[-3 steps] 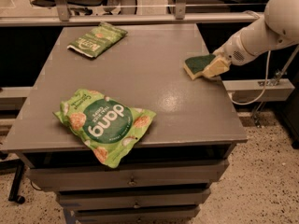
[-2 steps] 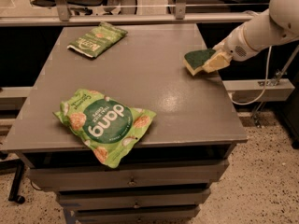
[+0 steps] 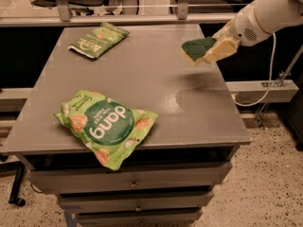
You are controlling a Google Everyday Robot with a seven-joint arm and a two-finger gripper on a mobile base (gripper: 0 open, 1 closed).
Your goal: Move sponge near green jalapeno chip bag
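Note:
The sponge (image 3: 196, 49), dark green on top with a pale yellow base, hangs in the air above the table's right side. My gripper (image 3: 215, 48) is shut on the sponge, gripping its right end, with the white arm reaching in from the upper right. The green jalapeno chip bag (image 3: 98, 39), flat and olive green, lies at the table's far left corner area, well to the left of the sponge.
A large bright lime-green "dang" bag (image 3: 106, 125) lies at the table's front left, overhanging the front edge. The grey table (image 3: 189, 112) sits on a drawer unit. A white cable hangs off the right side. Chairs and a rail stand behind.
The gripper has lifted the sponge off the table and carried it up and slightly left. Both bags have stayed in place.

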